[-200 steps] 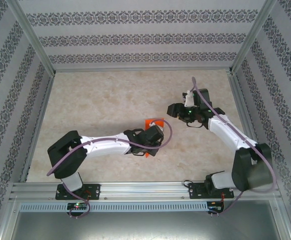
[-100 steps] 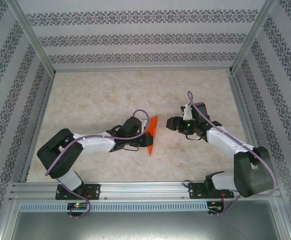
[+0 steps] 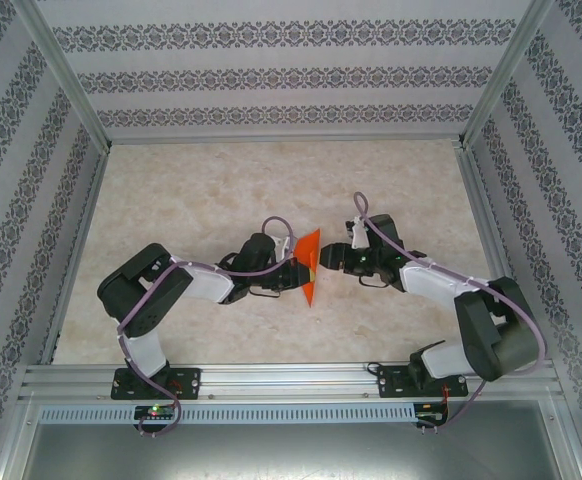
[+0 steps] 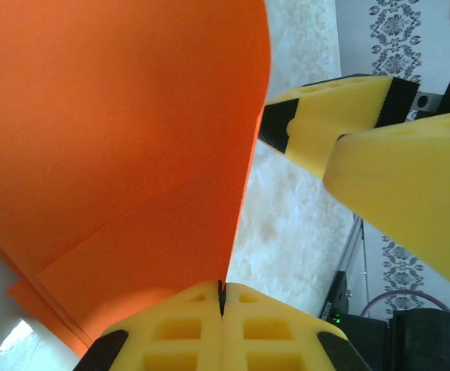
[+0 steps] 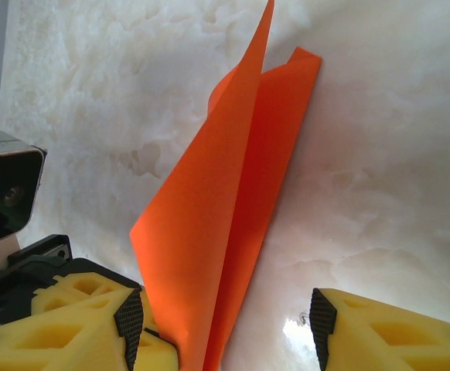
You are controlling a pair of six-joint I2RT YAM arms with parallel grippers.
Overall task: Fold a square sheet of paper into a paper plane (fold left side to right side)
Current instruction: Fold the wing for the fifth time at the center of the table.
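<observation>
The square sheet of paper (image 3: 312, 268) is bright orange, folded into a narrow pointed wedge, and held up off the table at its middle. My left gripper (image 3: 291, 273) is shut on the sheet's left side; in the left wrist view the paper's (image 4: 124, 131) edge runs down into the closed seam of the left gripper (image 4: 222, 297). My right gripper (image 3: 329, 262) is open just right of the sheet. In the right wrist view the folded paper (image 5: 229, 216) appears between the spread fingers of the right gripper (image 5: 225, 325), close to the left finger (image 5: 86, 325).
The marbled beige table (image 3: 201, 190) is walled by patterned panels on three sides. An aluminium rail (image 3: 291, 380) runs along the near edge at the arm bases. In the left wrist view, the right gripper's yellow fingers (image 4: 410, 185) show close by.
The left gripper has kept hold of the paper and turned it. The right gripper has moved left and nearer, so its open fingers now are just right of the sheet.
</observation>
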